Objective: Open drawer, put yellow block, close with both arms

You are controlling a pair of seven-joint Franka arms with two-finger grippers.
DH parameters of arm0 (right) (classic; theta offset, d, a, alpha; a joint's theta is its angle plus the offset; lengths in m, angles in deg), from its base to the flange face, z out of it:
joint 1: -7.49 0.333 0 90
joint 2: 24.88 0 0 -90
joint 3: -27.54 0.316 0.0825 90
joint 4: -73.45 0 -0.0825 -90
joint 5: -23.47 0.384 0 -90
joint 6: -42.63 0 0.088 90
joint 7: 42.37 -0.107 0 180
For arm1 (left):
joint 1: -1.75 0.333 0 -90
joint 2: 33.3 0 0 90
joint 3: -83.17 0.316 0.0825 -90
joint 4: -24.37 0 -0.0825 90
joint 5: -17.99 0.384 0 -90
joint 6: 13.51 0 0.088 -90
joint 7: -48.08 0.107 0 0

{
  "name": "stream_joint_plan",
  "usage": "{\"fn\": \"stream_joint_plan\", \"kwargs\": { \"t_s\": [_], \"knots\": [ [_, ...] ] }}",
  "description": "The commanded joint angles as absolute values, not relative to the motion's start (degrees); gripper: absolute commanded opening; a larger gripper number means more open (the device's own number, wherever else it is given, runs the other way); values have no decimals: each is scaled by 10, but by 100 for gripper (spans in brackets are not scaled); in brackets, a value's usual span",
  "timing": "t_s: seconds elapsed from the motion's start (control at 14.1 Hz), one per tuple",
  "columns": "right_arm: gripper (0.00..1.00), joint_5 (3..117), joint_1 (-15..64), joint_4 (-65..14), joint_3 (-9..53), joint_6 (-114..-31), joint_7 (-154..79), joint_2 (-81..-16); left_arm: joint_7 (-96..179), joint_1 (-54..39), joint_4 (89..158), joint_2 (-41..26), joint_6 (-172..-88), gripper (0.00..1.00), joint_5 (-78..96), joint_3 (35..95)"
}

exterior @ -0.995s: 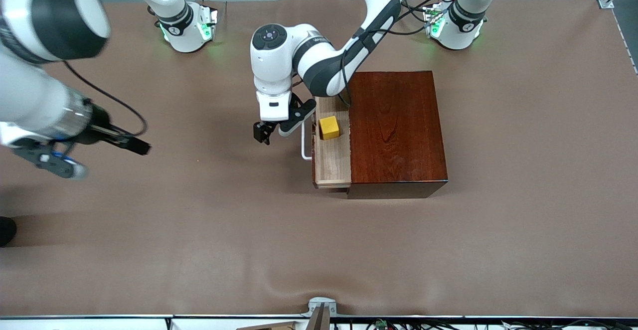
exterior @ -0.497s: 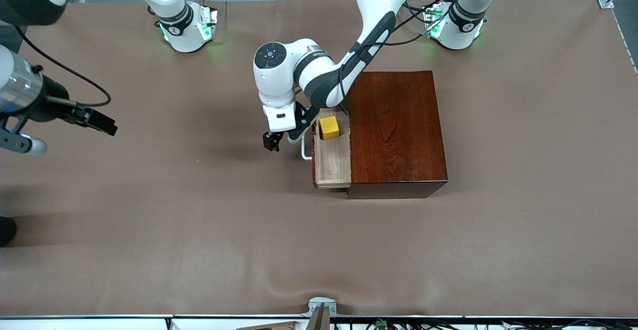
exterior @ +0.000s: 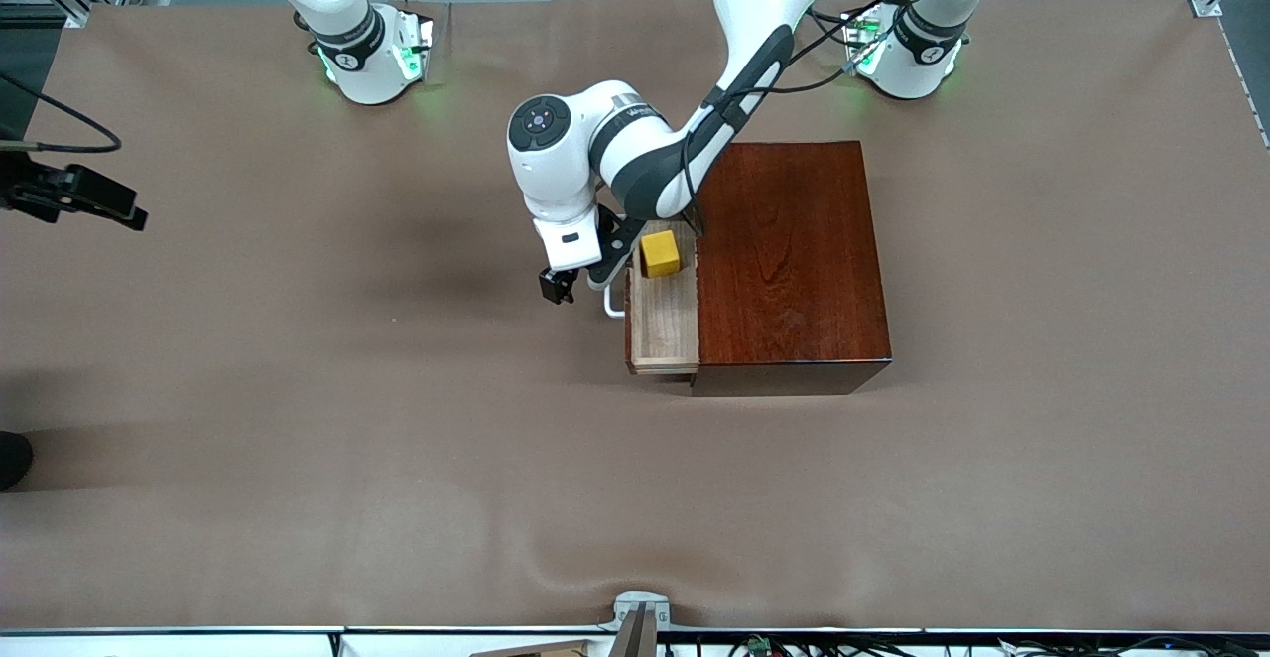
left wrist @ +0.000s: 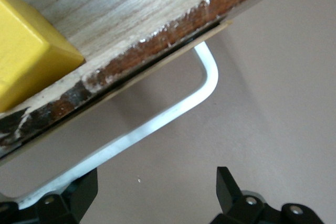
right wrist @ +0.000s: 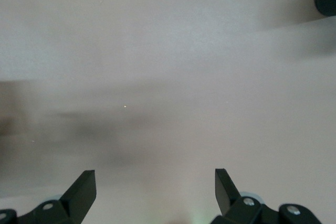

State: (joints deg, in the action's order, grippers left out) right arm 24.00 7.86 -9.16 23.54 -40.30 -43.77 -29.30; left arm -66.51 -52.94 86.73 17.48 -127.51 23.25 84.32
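Sitting in the open drawer point(exterior: 663, 318), the yellow block point(exterior: 660, 253); both tools point(left wrist: 157, 192) point(right wrist: 156, 192) spread apart, empty.

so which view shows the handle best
The left wrist view: the white handle runs across it close up, standing off the drawer front, with the left gripper open beside it. The front view shows only the handle's lower end, mostly hidden by that gripper. The right wrist view shows bare table.

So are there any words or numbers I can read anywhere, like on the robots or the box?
None can be read.
Small dark marks on the bands by each arm base: too small to read.
A mark on the left arm: too small too.
The wooden box, drawer and yellow block: plain.
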Motion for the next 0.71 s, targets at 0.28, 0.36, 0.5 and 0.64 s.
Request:
{"fn": "stream_joint_plan", "kwargs": {
  "t_s": [0.28,0.36,0.5,0.64],
  "knots": [
    [100,236,49,-159,248,-414,-388,-240,-657,-498,855,167,-1189,100,241,843],
    [100,230,55,-146,252,-414,-388,-242,-657,-498,855,166,-1183,100,243,844],
    [100,231,54,-116,251,-396,-384,-246,-657,-487,855,166,-1174,100,242,844],
    [100,231,56,-106,251,-391,-383,-255,-659,-478,855,166,-1164,100,241,843]
  ]
}}
